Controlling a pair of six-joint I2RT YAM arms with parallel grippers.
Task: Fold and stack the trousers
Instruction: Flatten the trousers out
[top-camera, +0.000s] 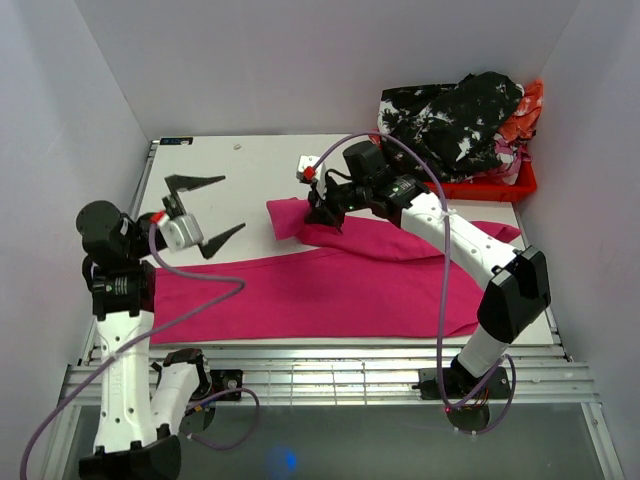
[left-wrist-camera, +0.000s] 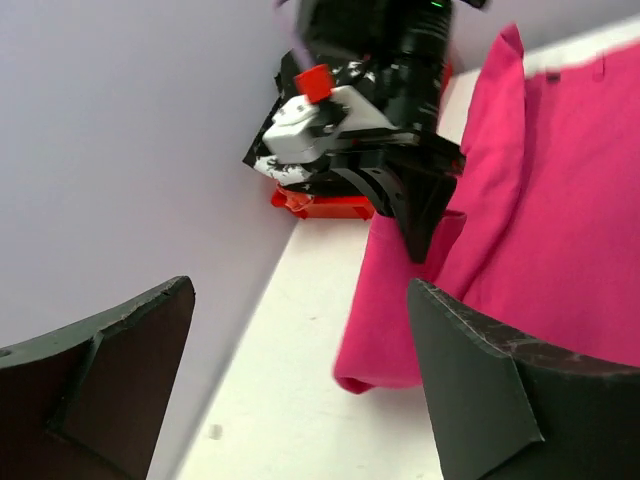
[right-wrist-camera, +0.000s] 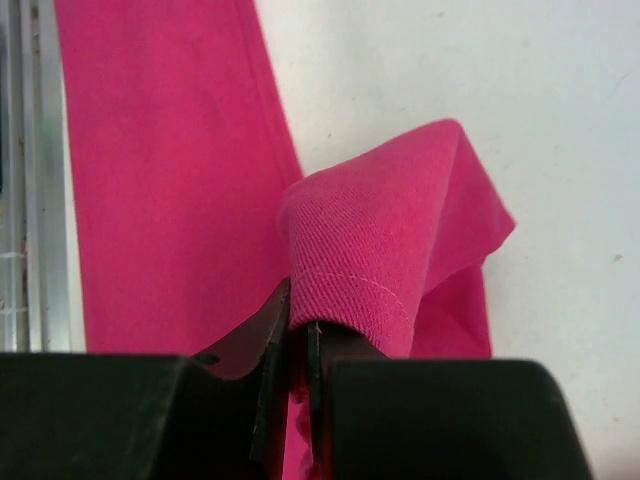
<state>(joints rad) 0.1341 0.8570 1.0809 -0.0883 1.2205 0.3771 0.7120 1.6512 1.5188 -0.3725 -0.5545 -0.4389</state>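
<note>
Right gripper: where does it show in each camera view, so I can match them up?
Top external: right gripper at centre, just above the middle, shut on the trousers.
Left wrist: right gripper at top centre, pointing down onto the pink cloth.
Right wrist: right gripper at bottom centre, jaws pinching the hem.
Shared landmark: the trousers, seen in all three views.

surface: white table (top-camera: 250, 170), slatted metal frame (top-camera: 330, 372) along its near edge | on it: magenta-pink trousers (top-camera: 330, 285) spread left to right across the near half, one leg end doubled back and raised toward the far middle | far right corner: red crate (top-camera: 495, 188) heaped with clothes (top-camera: 455, 118), near the trousers' right end
</note>
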